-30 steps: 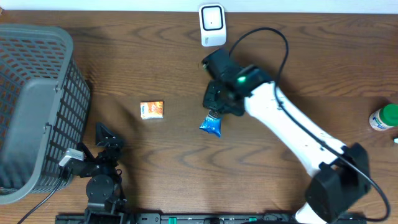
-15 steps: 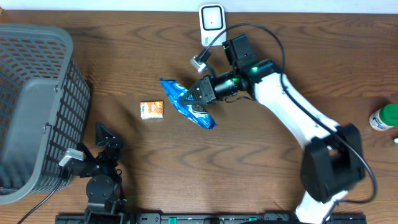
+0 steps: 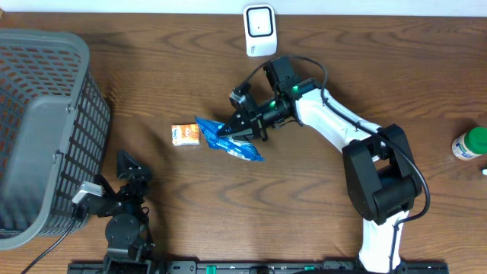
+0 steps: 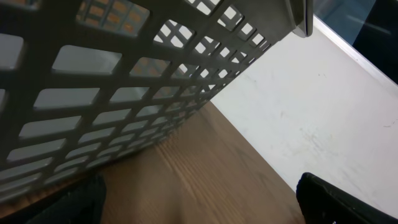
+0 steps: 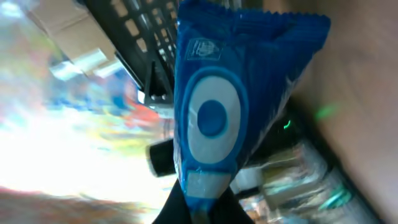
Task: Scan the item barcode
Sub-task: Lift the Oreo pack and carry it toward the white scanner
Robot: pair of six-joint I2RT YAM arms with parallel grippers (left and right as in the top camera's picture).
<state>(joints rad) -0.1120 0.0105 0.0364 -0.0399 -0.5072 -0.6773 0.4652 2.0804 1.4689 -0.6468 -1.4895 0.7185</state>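
Packet (image 3: 228, 139), blue, pinched at one end between the fingers (image 5: 177, 210) of the right gripper (image 3: 242, 129), clenched tight on it. From the right wrist, seen sticking out away from the dark fingers: a white oval with a blue dot on the face, a small white mark above it, a crimped seam at the far end. From overhead, stretched slantwise over the middle of the table (image 3: 152, 84), left tip just beside a small orange box (image 3: 186, 135), right end nearer the front edge. Not resting on the wood but held well above it. Right arm reaching in from the near right, bent across the table, wrist turned towards the left. Scanner (image 3: 259, 30), white, standing at the far edge, behind the gripper and well apart from the packet. Left gripper (image 3: 131, 172) at the near left, fingers spread wide and holding nothing, close beside the basket (image 3: 46, 129). From the left wrist, only the grey lattice wall of the basket, a strip of wood and a pale surface beyond. Bottle (image 3: 472, 143) with a green cap at the right edge of the table, well apart from everything else.
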